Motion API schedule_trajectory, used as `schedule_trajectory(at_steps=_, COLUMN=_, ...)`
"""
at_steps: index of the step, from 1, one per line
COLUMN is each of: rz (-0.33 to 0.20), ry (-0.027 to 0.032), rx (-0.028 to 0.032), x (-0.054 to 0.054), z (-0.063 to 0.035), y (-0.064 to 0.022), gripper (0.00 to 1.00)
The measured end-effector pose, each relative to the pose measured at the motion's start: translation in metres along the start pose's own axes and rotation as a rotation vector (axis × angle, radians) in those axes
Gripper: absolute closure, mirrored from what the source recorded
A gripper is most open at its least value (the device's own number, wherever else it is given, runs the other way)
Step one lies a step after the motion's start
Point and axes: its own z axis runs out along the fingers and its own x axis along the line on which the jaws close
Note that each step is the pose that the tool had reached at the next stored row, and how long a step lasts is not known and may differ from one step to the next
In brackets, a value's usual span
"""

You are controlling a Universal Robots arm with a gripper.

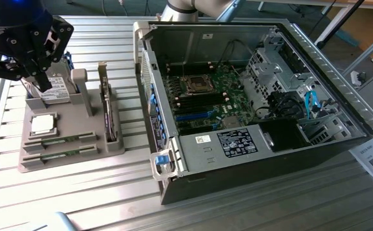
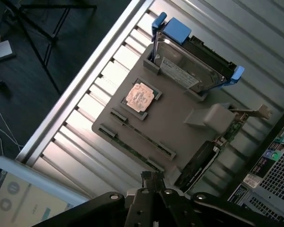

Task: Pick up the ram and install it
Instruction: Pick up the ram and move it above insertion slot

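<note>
Two ram sticks, thin green boards, stand on edge in slots at the front of a grey holder tray (image 1: 29, 161): one ram (image 1: 62, 140) behind, the other ram (image 1: 61, 154) nearer the front edge. In the wrist view they appear as narrow strips, one ram (image 2: 142, 135) beside the other ram (image 2: 130, 149). My black gripper (image 1: 44, 87) hangs above the front of the tray, over the sticks. Its fingers (image 2: 151, 178) are shut with nothing between them.
The tray also holds a silver hard drive (image 1: 57, 91) with blue tabs, a square processor (image 1: 43, 123) and a card standing on edge (image 1: 111, 113). An open computer case (image 1: 315, 53) with its motherboard (image 1: 205, 94) stands on the exterior view's right. A tablet (image 2: 19, 198) lies at the slatted table's edge.
</note>
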Motion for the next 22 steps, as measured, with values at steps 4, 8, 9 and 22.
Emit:
schedule_trajectory(at_steps=4, rz=-0.064, ry=0.0024, rx=0.0020, x=0.0000, z=0.0000, y=0.0000, gripper=0.90)
schedule_trajectory(at_steps=8, rz=-0.133, ry=0.0056, rx=0.0047, x=0.0000, z=0.0000, y=0.0000, gripper=0.90)
schedule_trajectory(at_steps=9, rz=-0.148, ry=0.0063, rx=0.0052, x=0.0000, z=0.0000, y=0.0000, gripper=0.90)
schedule_trajectory(at_steps=22, rz=-0.466, ry=0.0192, rx=0.0165, x=0.0000, z=0.0000, y=0.0000, gripper=0.90)
